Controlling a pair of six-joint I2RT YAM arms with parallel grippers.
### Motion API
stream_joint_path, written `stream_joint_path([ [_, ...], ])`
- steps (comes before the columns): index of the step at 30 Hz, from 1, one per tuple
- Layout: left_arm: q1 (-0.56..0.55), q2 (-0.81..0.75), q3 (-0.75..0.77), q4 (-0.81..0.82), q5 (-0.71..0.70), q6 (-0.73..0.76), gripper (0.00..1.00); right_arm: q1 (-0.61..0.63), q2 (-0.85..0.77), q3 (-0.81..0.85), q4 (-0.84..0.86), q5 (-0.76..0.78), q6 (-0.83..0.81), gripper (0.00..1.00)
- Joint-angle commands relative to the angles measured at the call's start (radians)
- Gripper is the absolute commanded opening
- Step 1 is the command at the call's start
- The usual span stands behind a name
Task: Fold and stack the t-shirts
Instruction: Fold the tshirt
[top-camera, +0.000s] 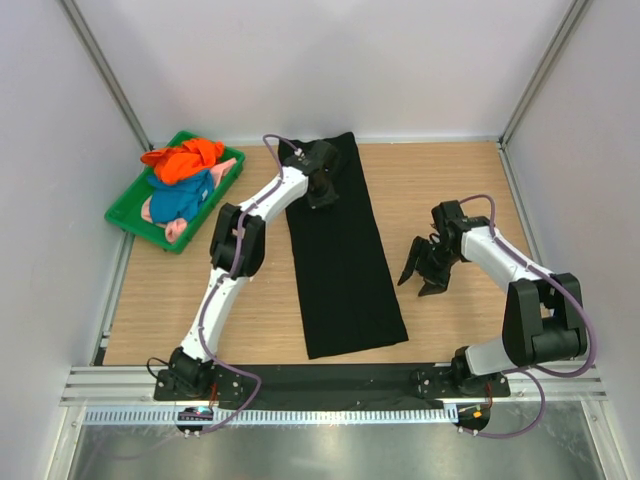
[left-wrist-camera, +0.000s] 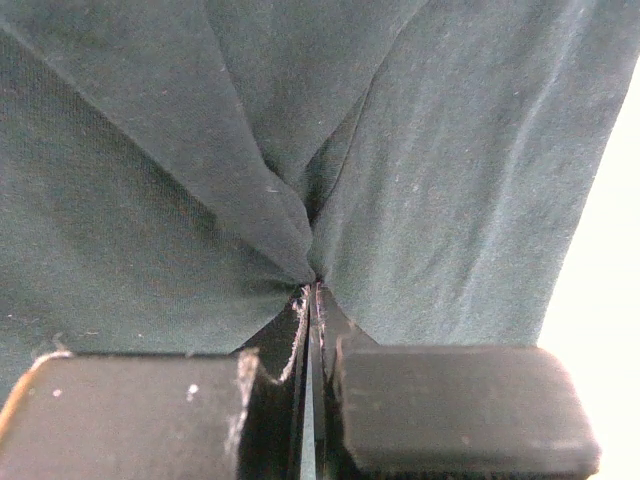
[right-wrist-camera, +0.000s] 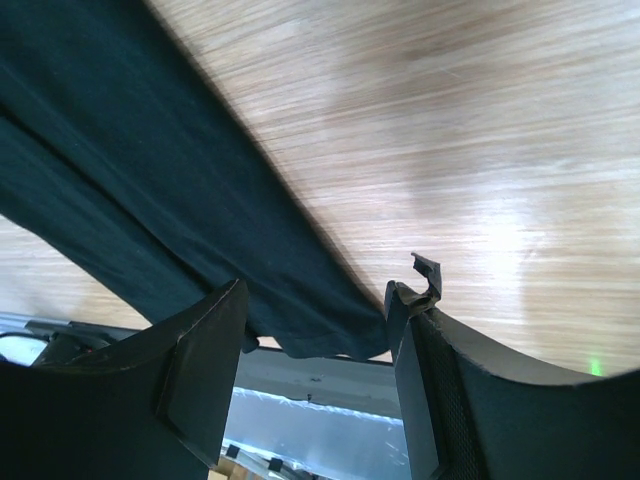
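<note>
A large black t-shirt (top-camera: 340, 250) lies folded into a long narrow strip down the middle of the table. My left gripper (top-camera: 322, 190) sits on its far part, shut on a pinch of the black cloth (left-wrist-camera: 300, 150), which puckers into creases at the fingertips (left-wrist-camera: 150, 410). My right gripper (top-camera: 425, 268) hangs open to the right of the strip, above bare wood, holding nothing. In the right wrist view the shirt's near corner (right-wrist-camera: 150, 200) shows beyond the open fingers (right-wrist-camera: 205, 365). Orange (top-camera: 183, 160), blue (top-camera: 180, 198) and pink (top-camera: 176, 230) t-shirts lie heaped in a tray.
The green plastic tray (top-camera: 125, 218) stands at the back left, by the left wall. Bare wooden tabletop (top-camera: 450, 190) lies to the right of the black strip. White walls enclose the table, and a metal rail (top-camera: 340, 395) runs along the near edge.
</note>
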Motion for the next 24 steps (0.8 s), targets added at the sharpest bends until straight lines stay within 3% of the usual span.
stream_joint_path([
  [1,0.003,-0.049,-0.004,0.011,-0.004,0.011,0.0,-0.005,-0.001,-0.016,0.053,-0.086,-0.037,0.64],
  [7,-0.001,-0.158,-0.027,0.008,0.027,0.026,0.01,0.009,0.012,-0.052,0.091,-0.178,-0.069,0.64],
  [10,-0.001,-0.198,-0.033,0.014,-0.002,0.058,0.14,0.029,0.022,-0.047,0.08,-0.138,-0.092,0.64],
  [11,-0.001,-0.199,-0.031,0.026,-0.025,0.067,0.28,0.035,0.025,-0.04,0.079,-0.126,-0.095,0.64],
  [14,-0.001,-0.179,-0.015,0.046,-0.048,0.116,0.42,0.047,0.041,-0.018,0.06,-0.092,-0.105,0.64],
  [24,0.0,-0.057,0.039,0.14,-0.137,0.179,0.4,0.058,0.061,0.011,0.05,-0.08,-0.109,0.64],
])
